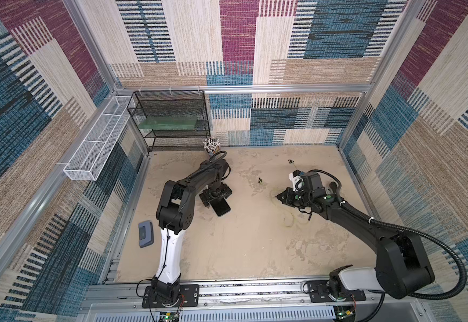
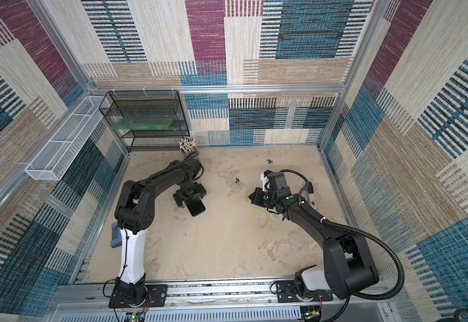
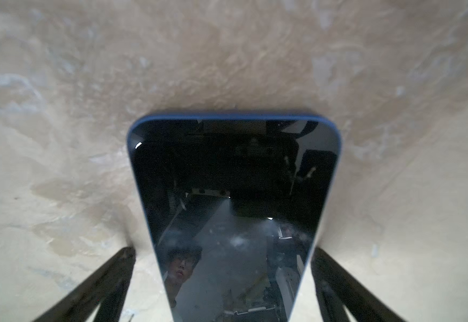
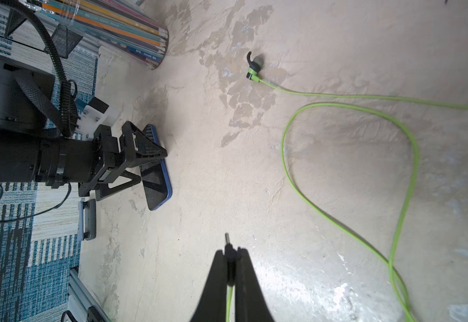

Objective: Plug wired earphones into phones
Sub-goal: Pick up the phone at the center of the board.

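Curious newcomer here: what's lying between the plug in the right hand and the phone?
Only bare tabletop between plug and phone, in the right wrist view; an earbud lies off to one side.

Left arm [image 1: 177, 206]: black joint housings, white lower link [image 1: 172, 259], thin black wire [image 1: 166, 248] tied down it. Right arm [image 1: 403, 264]: same black housings, white link [image 1: 358, 276] by base. Thick black corrugated conduit [image 1: 386, 223] along right arm, looping out at 3 o'clock, white zip tie [image 1: 370, 220]. Green dots [image 1: 329, 198] on right wrist, white bracket [image 1: 294, 178] at their 11 o'clock. Black screwed base plates [image 1: 188, 299] at 7 and 5 o'clock in both top views. Jaws: black, triangular open-truss shape.
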`<control>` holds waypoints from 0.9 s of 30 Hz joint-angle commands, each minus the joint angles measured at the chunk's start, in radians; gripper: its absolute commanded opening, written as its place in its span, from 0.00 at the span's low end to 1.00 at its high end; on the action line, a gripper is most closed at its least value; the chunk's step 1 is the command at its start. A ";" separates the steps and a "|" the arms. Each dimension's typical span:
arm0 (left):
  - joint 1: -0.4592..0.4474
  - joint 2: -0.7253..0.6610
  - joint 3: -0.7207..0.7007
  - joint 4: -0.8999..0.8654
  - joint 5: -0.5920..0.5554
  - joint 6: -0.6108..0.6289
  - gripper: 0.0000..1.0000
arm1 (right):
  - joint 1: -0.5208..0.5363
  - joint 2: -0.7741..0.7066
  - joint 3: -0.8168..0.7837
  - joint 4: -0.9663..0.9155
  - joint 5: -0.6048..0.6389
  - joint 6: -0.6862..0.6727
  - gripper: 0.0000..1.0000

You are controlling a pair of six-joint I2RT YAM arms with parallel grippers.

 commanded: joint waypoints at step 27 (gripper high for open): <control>0.012 -0.077 -0.071 0.112 0.235 -0.231 0.57 | 0.102 0.122 0.009 0.155 -0.159 0.013 0.00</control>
